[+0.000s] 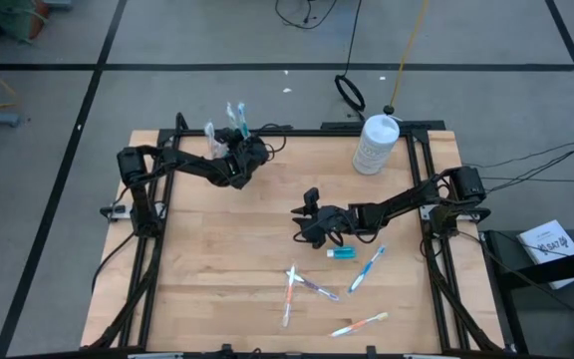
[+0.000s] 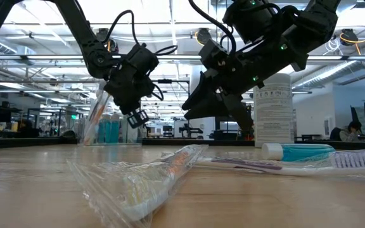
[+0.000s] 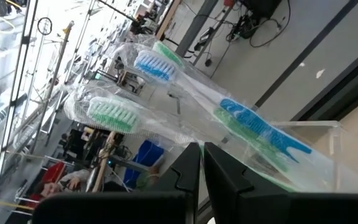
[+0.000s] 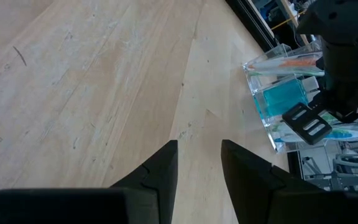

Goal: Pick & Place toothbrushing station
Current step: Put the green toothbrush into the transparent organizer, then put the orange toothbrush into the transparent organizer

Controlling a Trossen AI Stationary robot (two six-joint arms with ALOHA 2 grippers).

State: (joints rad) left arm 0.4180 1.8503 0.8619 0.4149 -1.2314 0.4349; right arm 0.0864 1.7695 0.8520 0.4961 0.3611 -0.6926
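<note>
the left gripper sits in the upper left of the high view, at the far edge of the table, right beside the clear cup. its fingers are nearly together with only a thin slit between them, and nothing can be seen pinched there. two wrapped brushes, one with blue bristles and one with green, stand tilted in the cup just past those fingers. from the right wrist, the cup also shows teal tubes and an orange brush inside.

the right gripper is at the centre of the high view, over bare wood, its fingers set a moderate gap apart and empty.

lower right of centre, a teal tube lies just beside the right gripper. a blue brush lies near it, an orange brush and a purple one cross at the lower middle, and another brush lies nearest the bottom edge. the white bottle stands at the upper right.
</note>
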